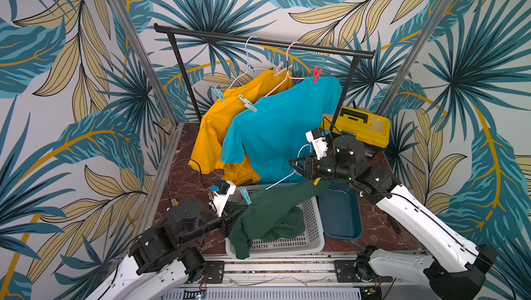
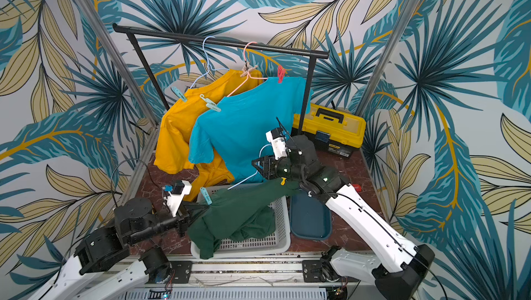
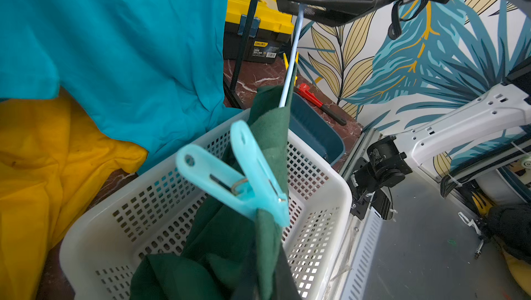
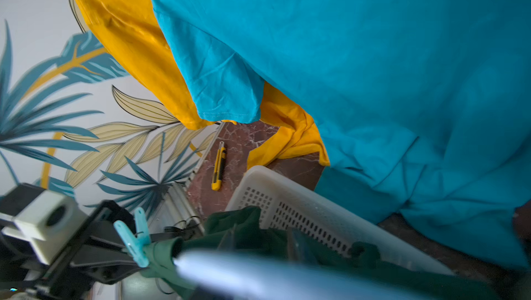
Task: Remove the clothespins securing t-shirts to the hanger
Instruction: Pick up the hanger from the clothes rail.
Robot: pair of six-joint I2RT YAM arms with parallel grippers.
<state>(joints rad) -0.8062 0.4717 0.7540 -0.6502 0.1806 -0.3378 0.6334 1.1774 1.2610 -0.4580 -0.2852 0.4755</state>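
Marble tabletop [image 1: 373, 232] bears a basket [image 1: 311, 218], a blue tray [image 1: 339, 218] just beside it; toolbox [image 1: 362, 126] behind. Knife [image 4: 219, 166] and red tool [image 3: 311, 98] lie flat on it.

Green shirt [image 1: 267, 212] fills basket [image 1: 287, 248]; blue tray [image 1: 342, 221] free.

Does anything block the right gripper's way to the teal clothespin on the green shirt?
No separate obstacle shows. The teal clothespin stands exposed on the dark green t-shirt, beside the left gripper. But the right gripper is itself clamped on the light-blue hanger, so it is not free.
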